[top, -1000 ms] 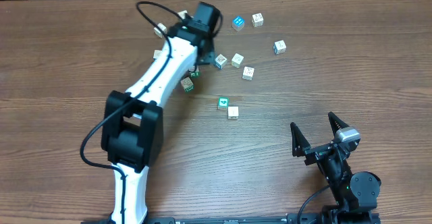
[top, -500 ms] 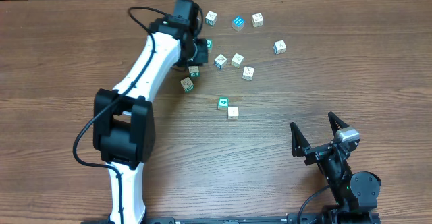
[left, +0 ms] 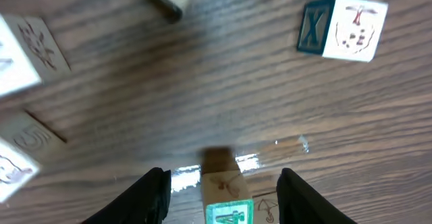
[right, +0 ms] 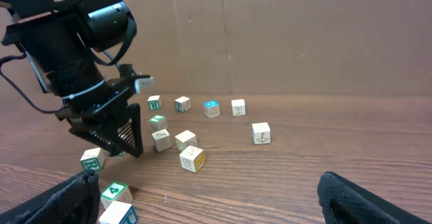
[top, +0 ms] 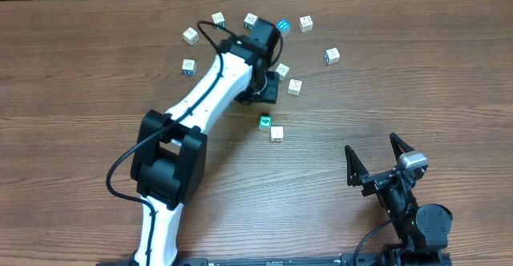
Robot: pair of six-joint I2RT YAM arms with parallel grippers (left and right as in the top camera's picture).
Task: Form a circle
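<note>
Overhead, left pincer (top: pixel 271 86) has swung right, uncovering 3 cubes (top: pixel 189 35).

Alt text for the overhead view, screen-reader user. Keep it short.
The left arm reaches across a wooden table, the left claw lowered among small white and teal cubes scattered at the far side. The right claw sits open at the near right corner, away from the cubes.
</note>
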